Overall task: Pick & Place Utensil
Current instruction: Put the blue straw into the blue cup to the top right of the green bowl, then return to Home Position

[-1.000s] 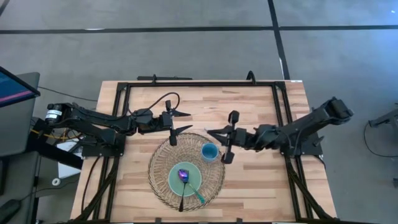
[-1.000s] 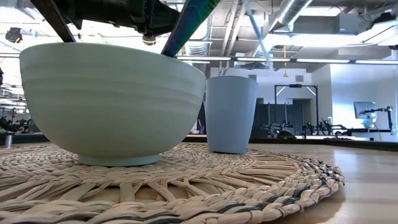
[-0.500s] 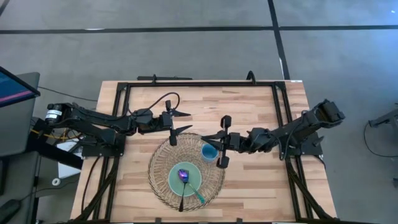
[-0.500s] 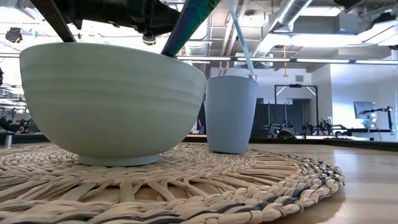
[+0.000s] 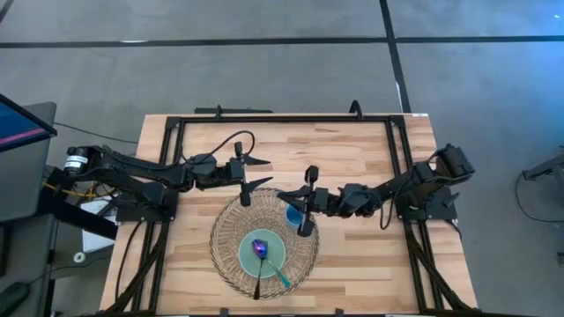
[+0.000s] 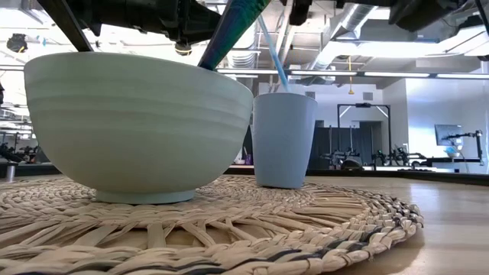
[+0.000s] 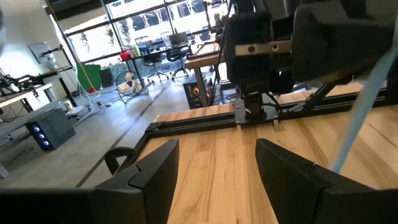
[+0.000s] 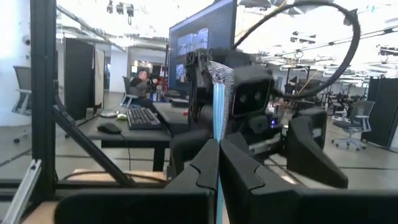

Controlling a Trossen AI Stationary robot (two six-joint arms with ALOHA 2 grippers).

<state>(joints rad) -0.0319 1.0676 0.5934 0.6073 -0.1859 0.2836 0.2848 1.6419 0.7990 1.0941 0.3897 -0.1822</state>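
The right gripper (image 5: 301,201), clamped on a light blue utensil (image 6: 272,63), holds it over the blue cup (image 6: 284,140); next, lower and release. Left gripper (image 5: 253,173) waits, fingers apart.

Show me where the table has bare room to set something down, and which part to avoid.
Bare wood lies along the far edge of the table, in the near right corner beside the woven mat, and in the near left strip. Crowded: the mat centre, with the bowl, the blue cup, the right gripper over it and the left gripper at its far edge.
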